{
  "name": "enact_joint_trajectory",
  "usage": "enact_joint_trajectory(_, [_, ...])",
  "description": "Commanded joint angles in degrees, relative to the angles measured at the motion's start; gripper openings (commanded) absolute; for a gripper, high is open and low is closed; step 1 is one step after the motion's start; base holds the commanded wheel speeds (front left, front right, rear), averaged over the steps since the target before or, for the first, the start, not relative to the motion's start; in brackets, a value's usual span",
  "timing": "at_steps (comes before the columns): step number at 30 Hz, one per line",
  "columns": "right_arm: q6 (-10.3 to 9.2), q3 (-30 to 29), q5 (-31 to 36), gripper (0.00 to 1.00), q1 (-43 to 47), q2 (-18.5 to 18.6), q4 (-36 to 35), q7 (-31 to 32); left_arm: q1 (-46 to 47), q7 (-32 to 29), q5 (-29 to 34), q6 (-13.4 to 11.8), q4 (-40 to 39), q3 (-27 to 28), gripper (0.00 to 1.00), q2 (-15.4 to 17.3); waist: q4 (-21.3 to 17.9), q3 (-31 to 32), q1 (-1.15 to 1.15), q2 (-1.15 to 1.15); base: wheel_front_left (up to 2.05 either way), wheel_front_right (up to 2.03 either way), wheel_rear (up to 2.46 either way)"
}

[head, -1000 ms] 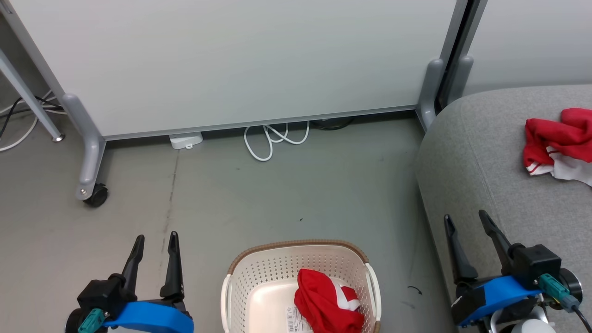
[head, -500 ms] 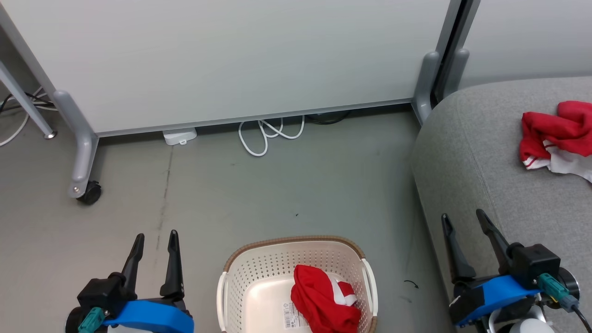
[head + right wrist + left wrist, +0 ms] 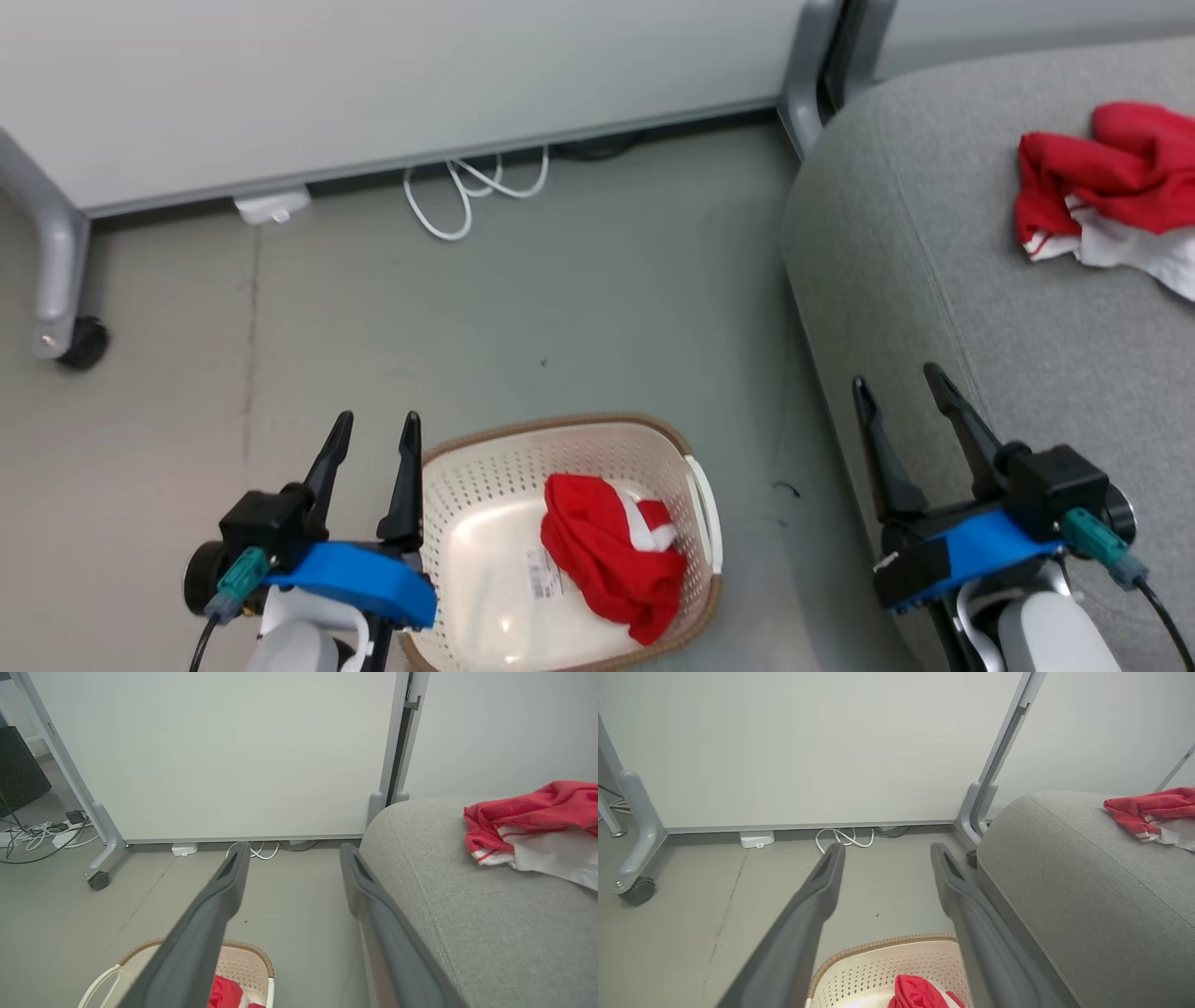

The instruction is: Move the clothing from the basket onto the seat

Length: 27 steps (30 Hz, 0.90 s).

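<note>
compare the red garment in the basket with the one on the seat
The basket garment is bunched inside the basket; the seat garment sprawls on the seat. The basket garment shows little white; the seat garment, a broad white panel. Both are crumpled red.

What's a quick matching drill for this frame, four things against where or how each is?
Things:
1. mostly-red garment
2. garment with a broad white panel
3. white cable
4. left gripper

Places or states:
a. lying on the seat
b. open, holding nothing
c. inside the basket
d. looped on the floor at the foot of the panel

Pairs: 1-c, 2-a, 3-d, 4-b
</note>
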<state>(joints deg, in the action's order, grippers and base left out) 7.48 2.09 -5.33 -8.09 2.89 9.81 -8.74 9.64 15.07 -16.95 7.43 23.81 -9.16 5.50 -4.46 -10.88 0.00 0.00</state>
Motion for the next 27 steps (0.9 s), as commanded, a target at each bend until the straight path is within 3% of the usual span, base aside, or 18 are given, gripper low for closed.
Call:
enact_joint_trajectory(1, [0.03,0.7,-0.4,1.00,-1.7,0.0,-0.5,-0.6,2.0,0.2,-0.3,0.1,0.8,-0.7,1.00,0.6,-3.1,-4.4,0.00,0.00,0.00,0.00,0.00])
enact_joint_trajectory(12, [0.03,5.7,-2.6,1.00,-8.6,0.0,-1.2,-3.1,13.9,0.2,-3.1,0.1,12.6,-8.9,1.00,3.1,-10.3,-18.9,0.00,0.00,0.00,0.00,0.00])
enact_joint_trajectory(20, [0.03,7.7,-3.9,1.00,-11.6,0.0,-1.7,-4.7,23.0,-1.2,-6.4,0.1,23.5,-13.3,1.00,3.9,-13.0,-27.2,0.00,0.00,0.00,0.00,0.00])
enact_joint_trajectory(27, [0.02,9.7,-5.7,1.00,-13.5,0.0,-1.4,-5.9,28.4,-3.9,-8.9,0.1,32.1,-13.8,1.00,3.2,-14.7,-32.3,0.00,0.00,0.00,0.00,0.00])
